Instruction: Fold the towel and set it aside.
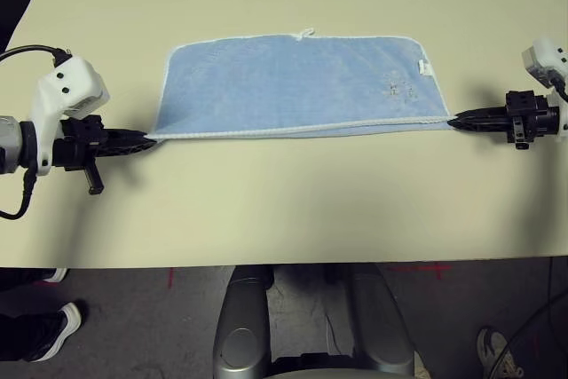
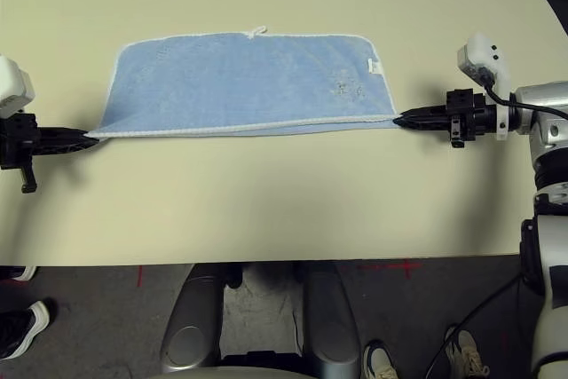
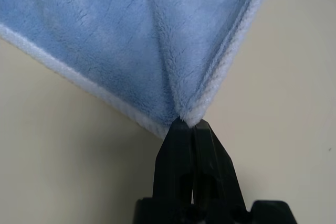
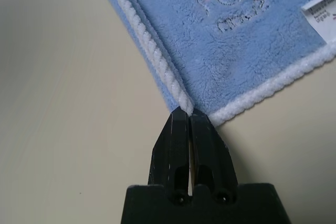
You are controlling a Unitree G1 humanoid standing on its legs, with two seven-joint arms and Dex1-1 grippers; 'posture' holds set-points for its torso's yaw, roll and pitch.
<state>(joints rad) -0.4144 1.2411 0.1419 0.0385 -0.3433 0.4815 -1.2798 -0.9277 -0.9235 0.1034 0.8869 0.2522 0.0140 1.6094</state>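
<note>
Lying on table (image 1: 293,210), light-blue towel (image 1: 284,86), white edging along near side. Left gripper (image 3: 191,124): jaws pinching one near corner of towel. Right gripper (image 4: 189,113): jaws pinching other near corner, embroidery and white tag close by.

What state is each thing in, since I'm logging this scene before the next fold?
Towel: folded over, lying on the table, near corners pinched.
Tag: lying flat-ish by the towel's edge.
Left claw: shut on the towel's corner.
Right claw: shut on the towel's other near corner.
Table: bearing the towel.
</note>
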